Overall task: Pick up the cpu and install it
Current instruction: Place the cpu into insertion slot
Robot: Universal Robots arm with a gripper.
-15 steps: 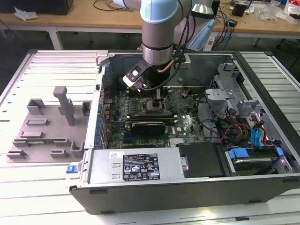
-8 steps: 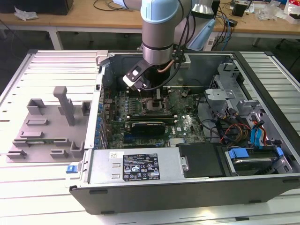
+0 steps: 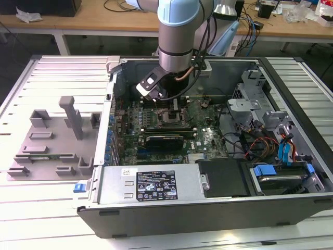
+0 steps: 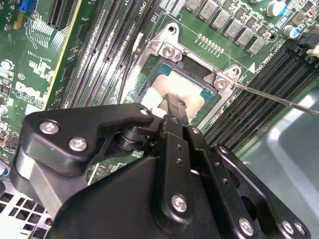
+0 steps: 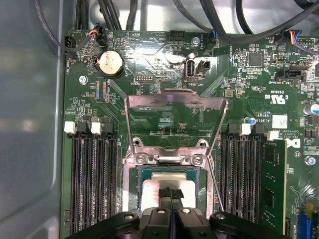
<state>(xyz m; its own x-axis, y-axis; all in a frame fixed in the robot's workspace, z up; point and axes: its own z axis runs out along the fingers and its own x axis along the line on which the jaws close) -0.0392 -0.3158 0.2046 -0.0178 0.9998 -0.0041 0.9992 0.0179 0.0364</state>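
Inside the computer case (image 3: 208,216), mid-motherboard (image 3: 208,138), the cpu (image 5: 149,191) lies flat in the socket frame (image 5: 130,158) with its silver top up. The load plate (image 5: 174,99) stands hinged open, toward the right side of the case. The gripper (image 5: 171,193) is directly over the chip's centre, pointing straight down. Its fingers are pressed together with only a thin seam between them, and nothing is clamped. The tips are on or just above the metal top; I cannot tell if they touch. The chip is square, so it has no long axis, and its edges run parallel to the memory slots (image 5: 92,184) on either side. There is no sideways offset, only a vertical one.
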